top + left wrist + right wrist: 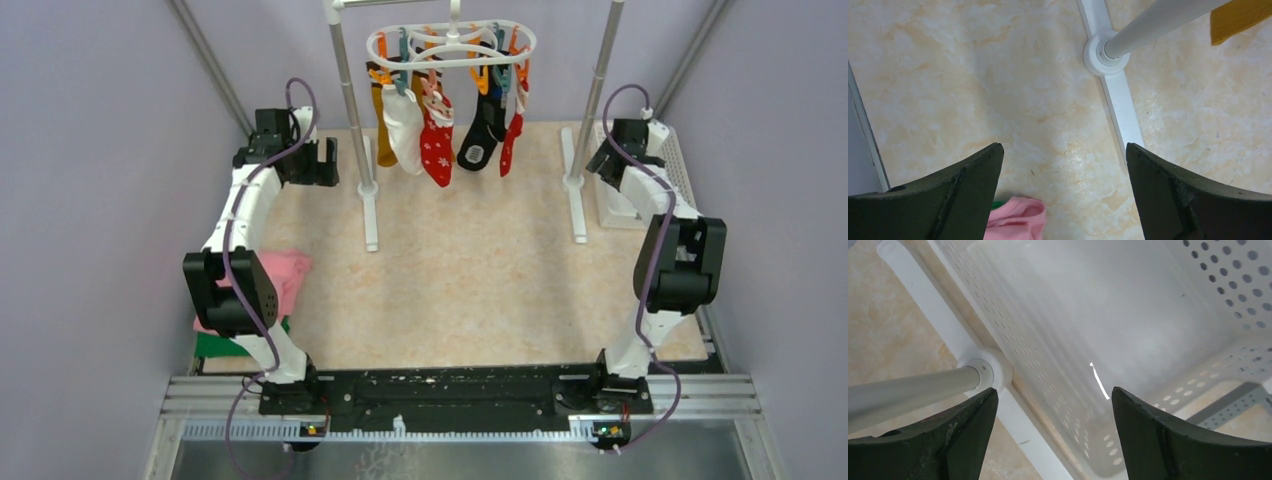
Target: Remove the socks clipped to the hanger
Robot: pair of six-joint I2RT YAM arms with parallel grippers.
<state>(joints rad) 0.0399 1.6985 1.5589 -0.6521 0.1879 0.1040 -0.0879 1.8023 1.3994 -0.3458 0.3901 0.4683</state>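
Note:
The white oval hanger (450,40) with orange and teal clips hangs from the rack's top bar at the back centre. Socks hang clipped to it: two mustard (385,130), white (405,130), red with snowflakes (437,150), black (483,140) and plain red (511,140). My left gripper (315,160) is open and empty, left of the socks and beside the left pole. In the left wrist view (1063,147) it hovers over the tabletop, with a mustard sock's tip (1238,17) at the top right. My right gripper (615,150) is open and empty over the basket's left side.
The rack's two upright poles (350,100) (600,100) stand on long white feet (1120,115). A white mesh basket (680,170) (1228,275) sits at the back right. A folded pink cloth (285,275) (1018,220) on a green one (215,345) lies at the left.

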